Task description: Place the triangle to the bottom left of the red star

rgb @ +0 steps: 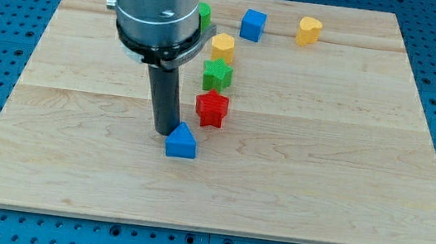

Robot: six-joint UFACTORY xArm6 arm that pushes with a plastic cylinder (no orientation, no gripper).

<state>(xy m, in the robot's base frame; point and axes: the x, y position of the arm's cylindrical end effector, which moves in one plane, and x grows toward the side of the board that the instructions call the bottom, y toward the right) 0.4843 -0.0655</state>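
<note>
The blue triangle (181, 142) lies on the wooden board (320, 176), below and a little left of the red star (211, 109). My tip (165, 130) rests on the board right at the triangle's upper left edge, touching or nearly touching it. The red star sits to the right of the rod.
A green star (217, 74) is just above the red star, a yellow block (223, 47) above that. A green block (204, 14) shows partly behind the arm. A blue cube (252, 25) and a yellow heart-like block (309, 31) lie near the view's top.
</note>
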